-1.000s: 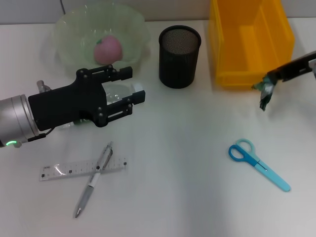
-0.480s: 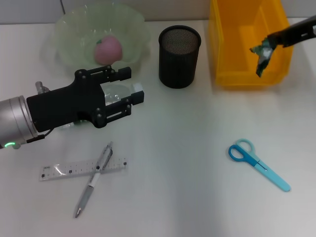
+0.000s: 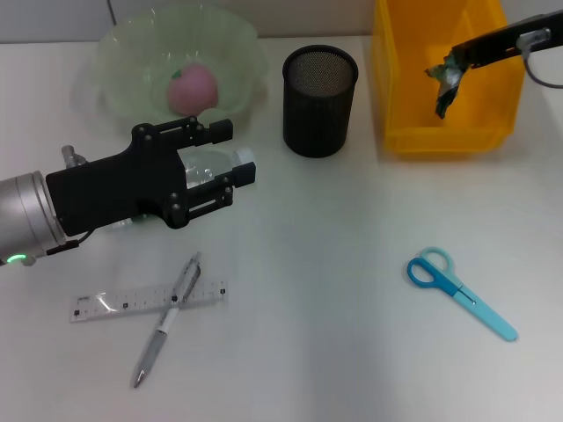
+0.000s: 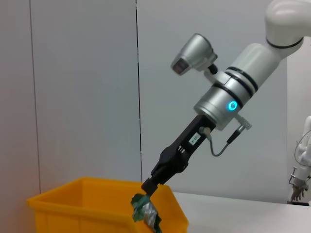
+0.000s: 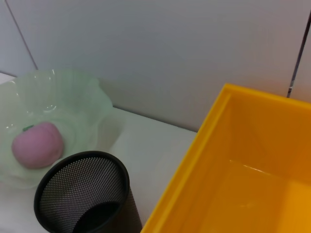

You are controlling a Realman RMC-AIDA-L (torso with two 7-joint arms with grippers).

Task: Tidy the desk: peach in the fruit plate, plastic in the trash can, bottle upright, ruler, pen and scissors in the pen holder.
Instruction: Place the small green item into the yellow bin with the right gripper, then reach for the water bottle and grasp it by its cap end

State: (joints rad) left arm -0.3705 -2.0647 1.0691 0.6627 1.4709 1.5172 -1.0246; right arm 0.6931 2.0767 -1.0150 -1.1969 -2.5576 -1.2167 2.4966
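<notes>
My right gripper (image 3: 456,56) is shut on the crumpled plastic (image 3: 443,84), which hangs over the open yellow trash can (image 3: 394,88). The left wrist view shows that plastic (image 4: 146,213) dangling just above the bin's rim (image 4: 82,187). My left gripper (image 3: 230,165) is partly open and empty above the bottle (image 3: 208,167), whose white cap pokes out past the fingertips. The peach (image 3: 193,88) lies in the fruit plate (image 3: 114,53). The pen holder (image 3: 319,101) stands between plate and bin. The pen (image 3: 163,323) lies across the ruler (image 3: 114,303) at the front left of the desk (image 3: 334,264). The scissors (image 3: 457,290) lie at the front right.
A grey wall runs behind the desk. In the right wrist view the pen holder (image 5: 82,194) sits close beside the bin's wall (image 5: 194,165), with the fruit plate (image 5: 87,97) and the peach (image 5: 37,144) just beyond it.
My right gripper has carried the plastic up from in front of the trash can to above its opening. My left gripper and the bottle have barely shifted.
</notes>
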